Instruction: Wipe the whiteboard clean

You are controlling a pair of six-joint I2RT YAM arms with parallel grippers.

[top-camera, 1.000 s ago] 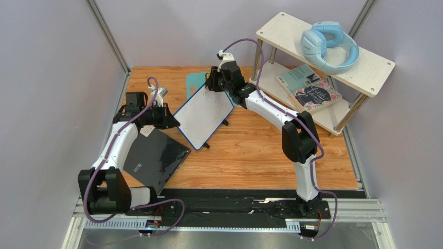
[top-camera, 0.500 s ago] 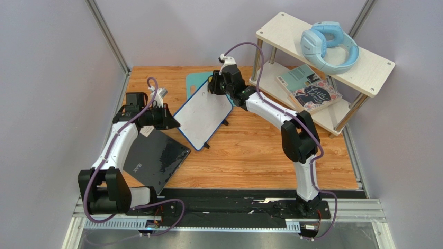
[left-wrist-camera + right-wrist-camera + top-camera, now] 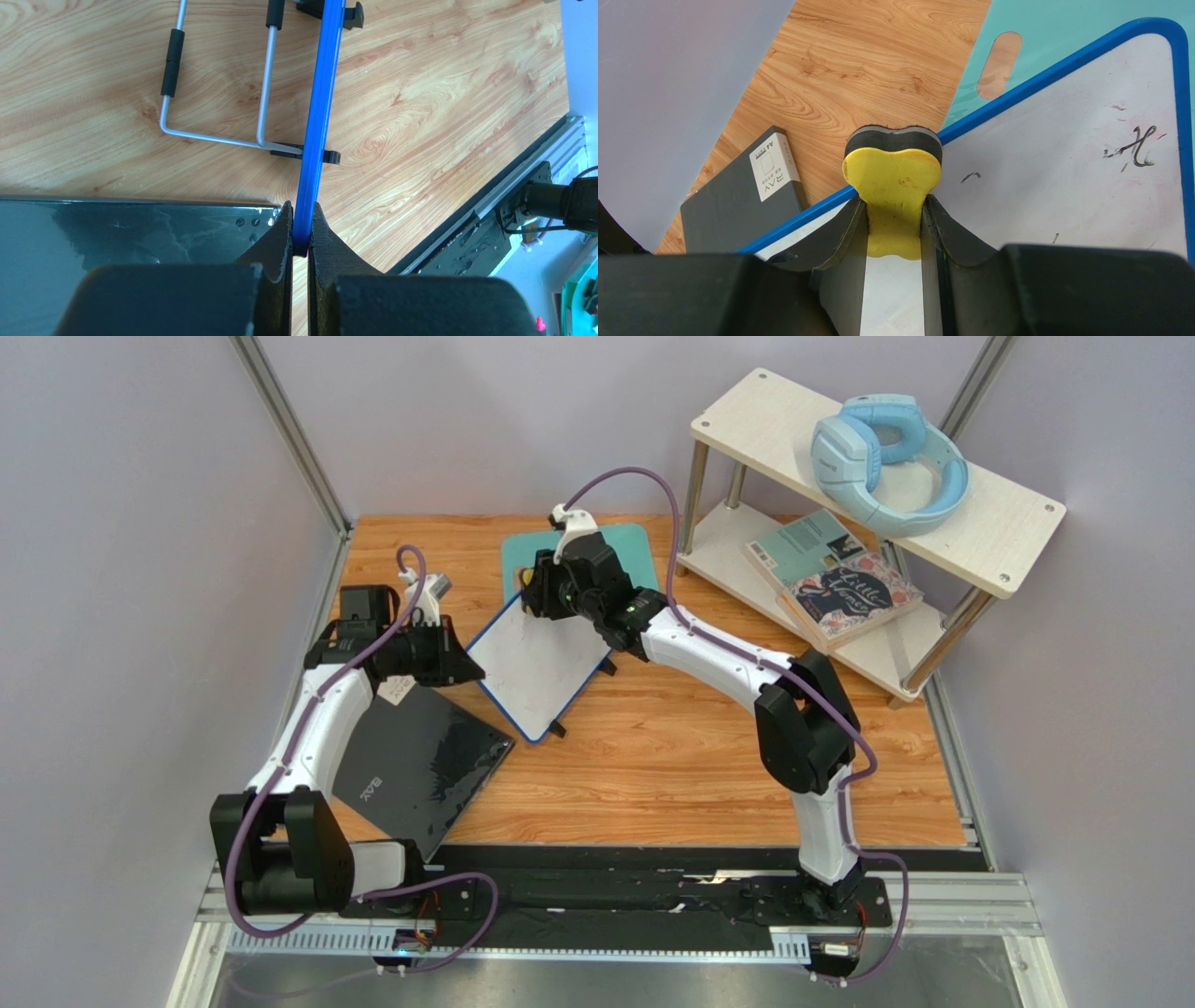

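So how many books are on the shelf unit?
2, both on the lower shelf: a teal one toward the back-left, and a dark floral one right beside it, to its near-right. The upper shelf may hide others.

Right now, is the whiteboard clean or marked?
Marked: the right wrist view shows dark strokes on the whiteboard, right of the yellow eraser.

from above, the right arm (image 3: 701,651) largely hides the yellow eraser (image 3: 892,175), the far corner of the whiteboard (image 3: 540,665) and part of the teal mat (image 3: 634,549). its marks (image 3: 1134,147) are too small to read there.
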